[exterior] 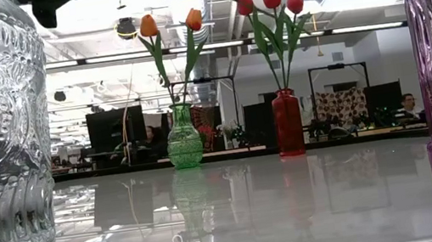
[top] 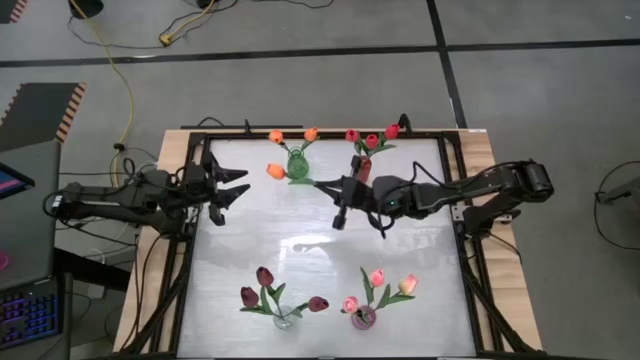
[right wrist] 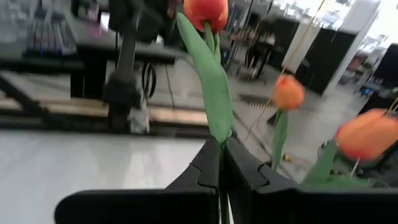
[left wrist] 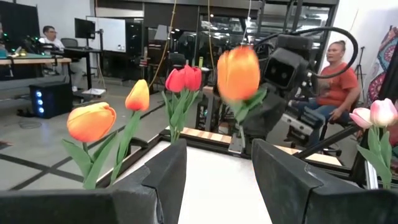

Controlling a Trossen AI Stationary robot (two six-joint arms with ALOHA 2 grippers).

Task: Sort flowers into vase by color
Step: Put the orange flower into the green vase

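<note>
Four vases: stand on the tabletop (top: pixel 320 250), each with tulips already in it.
Green vase (top: pixel 298 166): at 12 o'clock in the high view, holding two orange tulips (top: pixel 275 171).
Red vase (top: pixel 364 165): just right of it, at 1 o'clock, holding three red tulips (top: pixel 371 141).
Clear vase (top: pixel 283 318): at 7 o'clock, with three dark maroon tulips (top: pixel 264 276).
Pink vase (top: pixel 363 318): at 5 o'clock, with three pink tulips (top: pixel 377 277).
Right tool (right wrist: pixel 221 163): near the tabletop's middle, between the green and red vases, its fingers pressed together on the green stem of an orange tulip (right wrist: pixel 206 10).
Left tool (top: pixel 236 188): at 9 o'clock, fingers spread, holding nothing.
Progress: I judge the sorting nearly done; no loose flowers lie on the tabletop, and only the pinched tulip is left.
Next: it belongs in the green vase, by colour.
</note>
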